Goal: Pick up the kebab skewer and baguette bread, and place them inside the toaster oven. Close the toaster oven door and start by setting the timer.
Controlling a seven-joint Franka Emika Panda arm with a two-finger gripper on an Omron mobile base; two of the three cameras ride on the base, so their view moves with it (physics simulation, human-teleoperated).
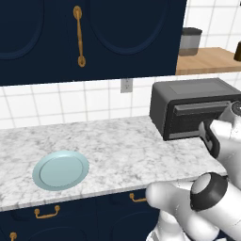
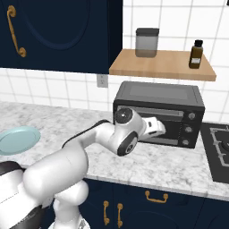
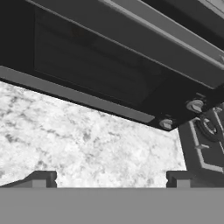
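1. Toaster oven (image 2: 159, 114) stood on the marble counter (image 1: 117, 146) against the tiled wall, beneath a wooden shelf (image 2: 163, 64) and just left of a black stove top (image 2: 219, 152).
2. Toaster oven door (image 2: 172, 127) looked shut in the right base view, upright against the box, with its bar handle (image 3: 175, 37) running across the top of the hand view.
3. Three knobs (image 2: 189, 129) sat in a column at the oven's right side; one showed close at the right edge of the hand view.
4. Kebab skewer and baguette bread could not be made out on the counter or through the dark glass.
5. Gripper (image 3: 111, 178) hung low before the door's lower edge, over the marble, fingertips (image 3: 41, 178) set wide apart with nothing between them.
6. Seen from the right base view, hand (image 2: 154, 126) reached across the door front, arm stretched from the lower left.
7. Pale blue plate (image 1: 60, 170) lay bare on the counter well to the left of the oven.
8. Grey canister (image 2: 146, 42) and brown bottle (image 2: 195, 54) stood on the shelf, well apart.
9. Navy cabinets (image 1: 89, 35) with brass handles (image 1: 79, 35) hung above, an outlet (image 1: 126, 85) on the tiles below them.
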